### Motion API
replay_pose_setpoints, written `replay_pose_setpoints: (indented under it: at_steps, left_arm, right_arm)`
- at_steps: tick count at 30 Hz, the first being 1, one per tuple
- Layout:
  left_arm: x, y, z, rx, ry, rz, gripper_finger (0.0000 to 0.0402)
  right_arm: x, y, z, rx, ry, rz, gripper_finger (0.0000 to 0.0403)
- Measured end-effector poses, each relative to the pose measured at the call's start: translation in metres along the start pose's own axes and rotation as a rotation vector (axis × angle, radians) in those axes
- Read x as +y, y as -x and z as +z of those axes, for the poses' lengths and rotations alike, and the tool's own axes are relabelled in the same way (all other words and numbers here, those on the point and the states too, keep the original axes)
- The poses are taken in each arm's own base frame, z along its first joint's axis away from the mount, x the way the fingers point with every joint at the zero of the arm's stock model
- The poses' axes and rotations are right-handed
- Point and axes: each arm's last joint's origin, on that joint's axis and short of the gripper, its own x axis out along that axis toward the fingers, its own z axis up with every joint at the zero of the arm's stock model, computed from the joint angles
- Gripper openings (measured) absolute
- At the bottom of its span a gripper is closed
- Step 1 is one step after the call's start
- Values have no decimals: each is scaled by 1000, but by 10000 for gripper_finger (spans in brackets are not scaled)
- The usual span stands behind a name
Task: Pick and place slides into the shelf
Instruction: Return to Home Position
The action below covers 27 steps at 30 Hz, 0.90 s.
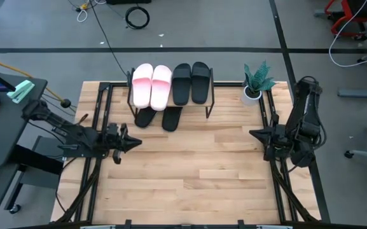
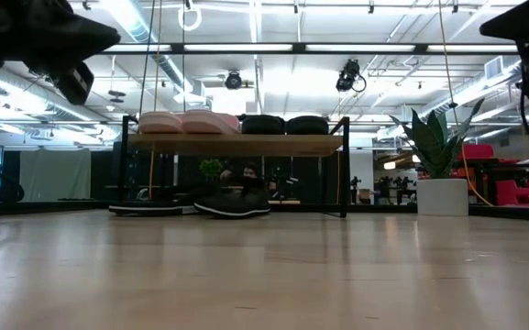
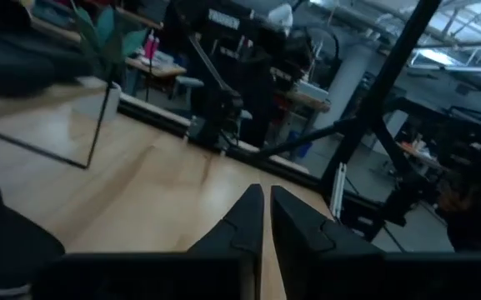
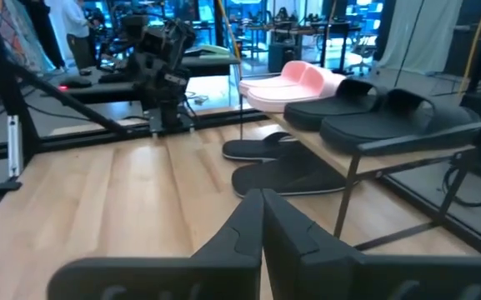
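Note:
The shelf (image 1: 170, 105) stands at the table's far edge. Two pale pink slides (image 1: 151, 84) and two black slides (image 1: 191, 81) lie side by side on its top board. Two more black slides (image 1: 163, 117) rest on the table under the shelf, toes poking out toward the near side; the low view shows them as black slides (image 2: 232, 206) below the board. My left gripper (image 1: 134, 143) hovers at the table's left, shut and holding nothing. My right gripper (image 1: 254, 133) hovers at the right, also shut and holding nothing. Both sit near the table's middle depth, apart from the shelf.
A potted plant (image 1: 256, 83) in a white pot stands at the far right corner beside the shelf. Black frame rails (image 1: 94, 159) run along the table's left and right sides. The wide wooden tabletop (image 1: 196, 172) lies between the arms and toward the near edge.

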Motion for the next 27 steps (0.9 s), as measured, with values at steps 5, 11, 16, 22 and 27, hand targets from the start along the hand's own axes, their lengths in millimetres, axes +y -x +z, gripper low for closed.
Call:
replay_pose_setpoints:
  at_steps: [5,11,16,22,27]
  left_arm:
    - [5,1,7,-48,-52,33,34]
    - [14,-1,5,-33,1,103,26]
    - [17,-3,6,-39,8,136,21]
    - [23,-5,8,-55,-8,183,28]
    - [27,-5,8,-49,-55,215,35]
  right_arm:
    - [-2,3,-2,4,7,33,9]
    - [-1,3,-30,-13,-56,53,9]
    - [-5,2,-53,-87,-81,40,9]
    - [-4,5,-56,-81,-98,98,9]
    - [-1,9,-58,-75,-61,147,9]
